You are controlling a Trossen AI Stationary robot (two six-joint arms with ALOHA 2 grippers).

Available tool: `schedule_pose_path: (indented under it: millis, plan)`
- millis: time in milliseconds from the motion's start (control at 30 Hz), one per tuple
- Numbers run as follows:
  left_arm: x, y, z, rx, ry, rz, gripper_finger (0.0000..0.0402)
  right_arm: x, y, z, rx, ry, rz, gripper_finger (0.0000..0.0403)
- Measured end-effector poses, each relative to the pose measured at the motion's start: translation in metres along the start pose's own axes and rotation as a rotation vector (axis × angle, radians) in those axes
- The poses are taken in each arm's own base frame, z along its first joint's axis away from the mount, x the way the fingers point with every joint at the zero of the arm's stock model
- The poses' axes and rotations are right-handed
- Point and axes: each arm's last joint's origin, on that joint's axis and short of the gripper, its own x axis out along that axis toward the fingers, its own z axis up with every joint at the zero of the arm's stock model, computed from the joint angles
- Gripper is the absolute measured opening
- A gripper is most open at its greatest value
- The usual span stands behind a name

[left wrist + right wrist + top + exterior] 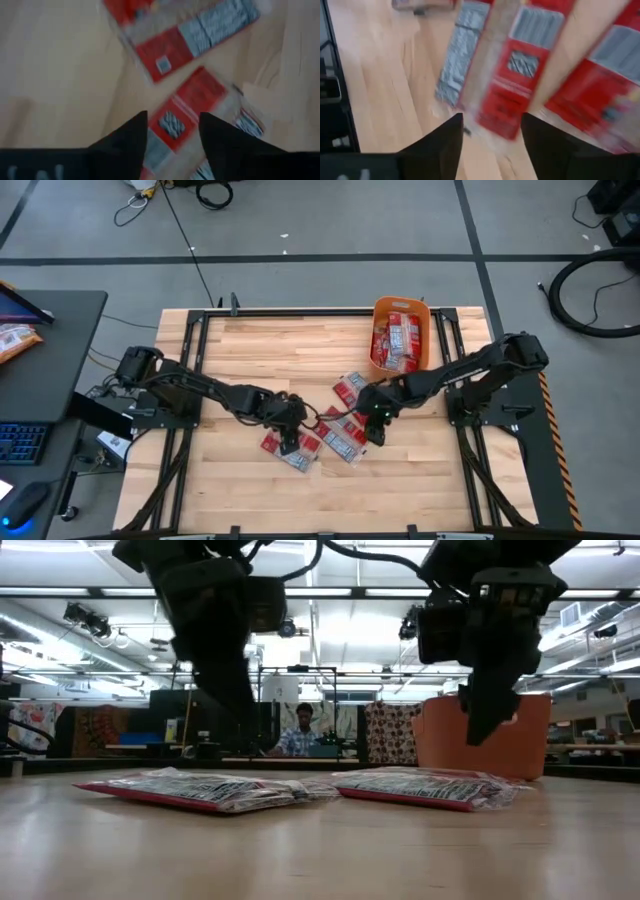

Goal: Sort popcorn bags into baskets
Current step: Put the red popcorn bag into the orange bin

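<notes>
Several red popcorn bags with grey-white panels lie flat on the wooden table around its middle (343, 438), (349, 390), (288, 450). More fill the orange basket (402, 303) at the far right. My left gripper (291, 442) hangs open above a loose bag (175, 107), one finger on either side of it in the wrist view. My right gripper (376, 432) is open over another bag (512, 90). In the low view both grippers are clear above the two flat piles (200, 790), (425, 788).
The basket (485, 735) stands behind the right pile. Dark frame rails run along the table's left and right sides (190, 370). A desk with a keyboard and an orange snack bag (15, 340) is left of the table. A person (300, 735) sits in the room beyond.
</notes>
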Motion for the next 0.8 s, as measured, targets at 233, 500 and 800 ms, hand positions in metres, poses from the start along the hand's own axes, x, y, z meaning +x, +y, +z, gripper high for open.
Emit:
schedule_pose_path:
  millis: [233,500,800]
  plan:
    - [0.004,-0.001,0.015,0.187,-0.141,-0.034,0.0223,0.021,0.008,0.008,0.055,-0.137,-0.014,0.0222]
    - [0.045,-0.001,0.004,0.209,-0.070,-0.016,0.0209,0.039,-0.014,0.016,0.117,-0.102,-0.088,0.0222]
    - [0.069,-0.007,-0.006,0.101,-0.050,-0.032,0.0208,0.057,-0.011,0.015,0.088,-0.097,-0.040,0.0213]
